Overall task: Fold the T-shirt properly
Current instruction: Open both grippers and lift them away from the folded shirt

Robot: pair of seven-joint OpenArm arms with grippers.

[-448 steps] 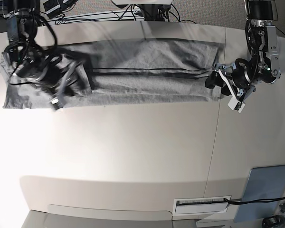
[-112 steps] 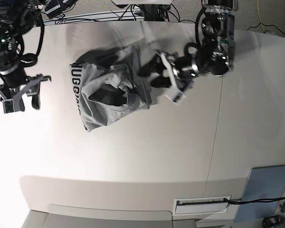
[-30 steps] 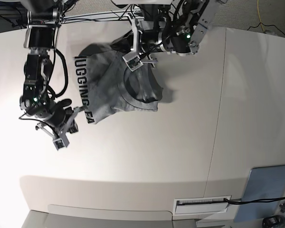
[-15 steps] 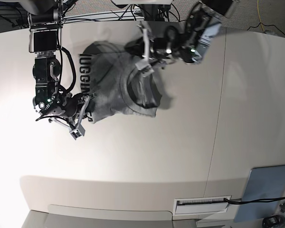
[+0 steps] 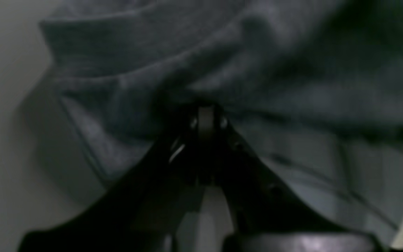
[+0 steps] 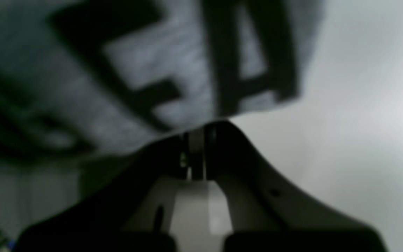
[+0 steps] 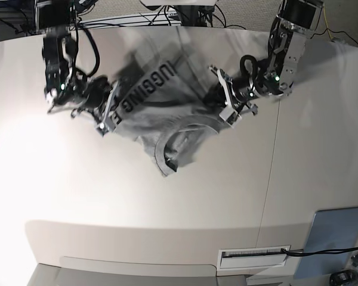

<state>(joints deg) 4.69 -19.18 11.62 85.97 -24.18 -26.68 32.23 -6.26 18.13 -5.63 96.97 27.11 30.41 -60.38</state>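
The heather-grey T-shirt (image 7: 158, 113) hangs stretched between my two grippers above the table, black lettering facing up and the ribbed collar (image 7: 170, 152) sagging toward the front. On the base view's right, my left gripper (image 7: 219, 102) is shut on a bunched plain part of the cloth. The left wrist view shows that gripper (image 5: 206, 117) pinching grey folds of the T-shirt (image 5: 292, 87). On the base view's left, my right gripper (image 7: 109, 116) is shut on the lettered edge. Seen from the right wrist, this gripper (image 6: 196, 134) bites the T-shirt's (image 6: 159, 70) hem just under the letters.
A pale table (image 7: 137, 196) carries a seam (image 7: 273, 155) down its right part. A blue-grey pad (image 7: 337, 238) and a white slotted plate (image 7: 253, 256) sit at the front right. Cables (image 7: 137, 21) run along the back edge.
Both grippers have drawn apart with the T-shirt in them, the left to the base view's right. The crumpled heap is now stretched out, and the collar has dropped toward the front.
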